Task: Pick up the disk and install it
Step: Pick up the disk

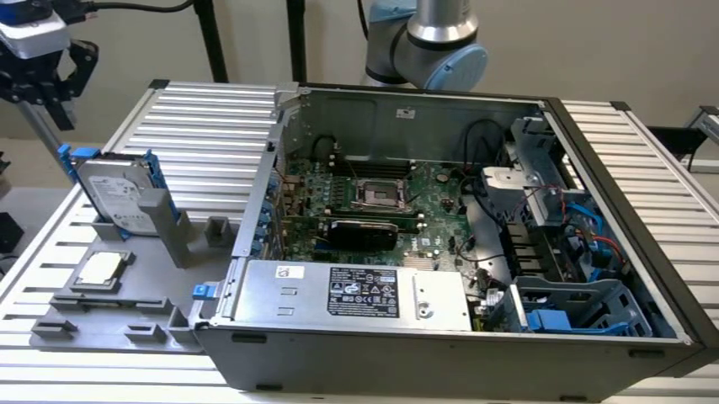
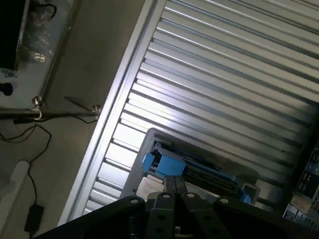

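- Disk (image 1: 116, 195): silver-grey drive, white label, blue side rails. It stands on edge in a grey holder (image 1: 168, 225) on the ribbed worktop (image 1: 214, 118), at the exterior view's left, outside the computer case (image 1: 450, 362).
- Jaws: closed, holding nothing. They hang in the air above the disk, well apart from it.
- Grey tray (image 1: 146, 307): holds a small square silver chip (image 1: 99, 268) lying flat, just beside the holder.
- Computer case: open-sided, on the worktop. It contains:
  - a green motherboard (image 1: 371, 194);
  - a silver power-supply box (image 1: 348, 295) with a black-and-white label;
  - a blue plastic drive cage (image 1: 584, 307) at the exterior view's right;
  - loose black and blue cables.
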`<action>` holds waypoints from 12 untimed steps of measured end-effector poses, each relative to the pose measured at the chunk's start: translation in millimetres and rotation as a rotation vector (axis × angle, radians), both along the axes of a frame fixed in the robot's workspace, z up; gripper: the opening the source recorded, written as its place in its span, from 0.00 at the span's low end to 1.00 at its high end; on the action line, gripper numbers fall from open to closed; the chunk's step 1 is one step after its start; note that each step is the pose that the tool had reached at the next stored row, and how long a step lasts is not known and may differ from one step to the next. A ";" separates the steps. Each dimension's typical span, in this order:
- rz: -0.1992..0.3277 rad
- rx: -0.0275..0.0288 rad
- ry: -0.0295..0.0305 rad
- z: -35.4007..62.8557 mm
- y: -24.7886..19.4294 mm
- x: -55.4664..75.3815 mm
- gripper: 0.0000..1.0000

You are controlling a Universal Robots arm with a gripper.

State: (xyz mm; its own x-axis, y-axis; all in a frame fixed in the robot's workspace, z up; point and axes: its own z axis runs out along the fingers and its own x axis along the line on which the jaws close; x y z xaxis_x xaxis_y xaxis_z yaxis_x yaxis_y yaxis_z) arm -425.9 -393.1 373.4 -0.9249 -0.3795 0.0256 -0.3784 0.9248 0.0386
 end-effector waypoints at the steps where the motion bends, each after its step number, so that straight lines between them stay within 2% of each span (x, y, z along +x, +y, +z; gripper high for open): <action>1: 0.018 0.0000 0.0000 -0.2 0.0 0.0 0.11; 12: 0.218 0.0000 0.0000 -2.9 0.0 0.0 0.11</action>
State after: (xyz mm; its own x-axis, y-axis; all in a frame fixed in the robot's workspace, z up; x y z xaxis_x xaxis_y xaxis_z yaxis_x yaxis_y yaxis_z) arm -425.9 -393.1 370.6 -0.8209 -0.5705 0.0257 -0.5694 0.8211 0.0386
